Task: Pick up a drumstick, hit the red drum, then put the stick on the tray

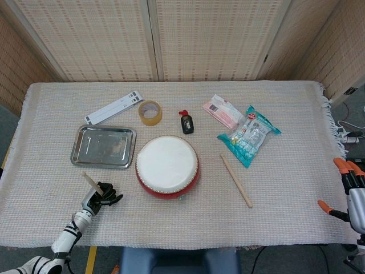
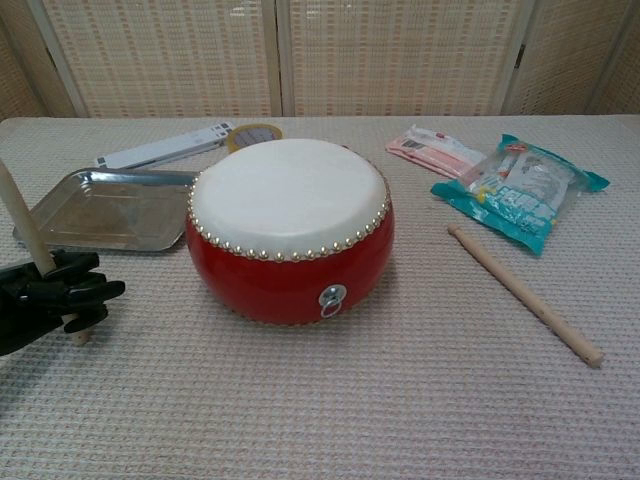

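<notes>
Left hand: the left hand [image 1: 102,197] sits low near the front left of the table, fingers curled around a drumstick [image 1: 90,181]; in the chest view the black fingers [image 2: 70,290] wrap the stick's lower part.
Held stick: it stands nearly upright, leaning a little to the left, its upper end rising above the hand [image 2: 50,295], clear of the tray and the drum.
Right hand: the right hand [image 1: 352,191] is at the far right edge of the head view, off the cloth, with orange fingertips; it holds nothing that I can see, but how far its fingers are spread I cannot tell.
Tray: the metal tray [image 1: 81,153] lies flat just beyond the left hand and left of the drum.
Drum: the red drum [image 1: 167,166] with a white skin sits mid-table, right of the left hand.
Second stick: a spare stick [image 1: 236,180] lies flat on the cloth right of the drum, apart from it.
Further back: a tape roll [image 1: 150,112], a white strip [image 1: 113,108], a small black bottle [image 1: 187,123], a pink packet [image 1: 223,111] and a teal bag [image 1: 248,135].
Surface: a woven tablecloth [image 1: 285,217] covers the table.
</notes>
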Tool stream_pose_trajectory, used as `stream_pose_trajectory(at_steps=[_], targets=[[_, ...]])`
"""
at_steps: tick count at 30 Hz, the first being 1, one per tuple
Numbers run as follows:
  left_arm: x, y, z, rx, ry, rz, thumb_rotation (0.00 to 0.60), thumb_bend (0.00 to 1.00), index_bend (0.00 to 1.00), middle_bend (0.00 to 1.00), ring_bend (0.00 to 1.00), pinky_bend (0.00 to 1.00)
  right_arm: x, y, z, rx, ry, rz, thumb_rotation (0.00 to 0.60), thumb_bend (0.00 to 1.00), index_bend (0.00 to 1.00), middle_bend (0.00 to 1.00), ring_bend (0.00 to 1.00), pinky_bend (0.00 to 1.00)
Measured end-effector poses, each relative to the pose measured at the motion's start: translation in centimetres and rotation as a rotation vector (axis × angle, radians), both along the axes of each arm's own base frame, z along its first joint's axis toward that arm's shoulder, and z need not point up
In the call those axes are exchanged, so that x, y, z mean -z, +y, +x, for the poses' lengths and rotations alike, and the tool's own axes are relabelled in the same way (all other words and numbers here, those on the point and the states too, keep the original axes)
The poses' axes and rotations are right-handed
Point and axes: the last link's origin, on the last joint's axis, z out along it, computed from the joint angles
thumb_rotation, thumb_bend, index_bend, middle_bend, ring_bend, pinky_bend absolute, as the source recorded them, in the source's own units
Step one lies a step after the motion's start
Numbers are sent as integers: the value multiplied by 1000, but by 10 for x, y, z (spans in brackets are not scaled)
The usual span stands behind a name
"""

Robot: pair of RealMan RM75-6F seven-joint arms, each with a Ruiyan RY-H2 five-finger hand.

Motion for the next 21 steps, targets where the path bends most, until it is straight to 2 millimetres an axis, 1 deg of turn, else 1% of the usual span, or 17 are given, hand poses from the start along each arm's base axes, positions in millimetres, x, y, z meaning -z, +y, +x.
stream_pose_trajectory(at_steps=[3,6,8,11,14,16,21], targets=[[0,0,0,2,13,3,600,248,1000,1000,1000,920,0,0,0,-2,0,-2,600,92,43,90,31,197],[0,1,0,7,30,6,600,290,1000,1000,1000,967,0,1,1,-5,-1,-4,600,93,43,90,36,200],[0,1,0,15,44,12,600,354,1000,1000,1000,993,0,1,1,-8,-1,-5,600,92,43,90,38,201],[0,0,0,26,65,20,600,500,1000,1000,1000,1000,0,1,1,-10,-2,-6,600,92,43,90,40,203],[0,0,0,32,77,24,600,581,1000,1000,1000,1000,0,1,1,-11,-2,-6,600,93,43,90,40,203],[0,0,0,34,81,23,600,691,1000,1000,1000,1000,0,1,1,-11,-3,-6,600,92,43,90,41,203],[-1,-1,1,68,105,7,600,784,1000,1000,1000,1000,0,0,2,-19,-3,-6,600,92,43,90,44,203]])
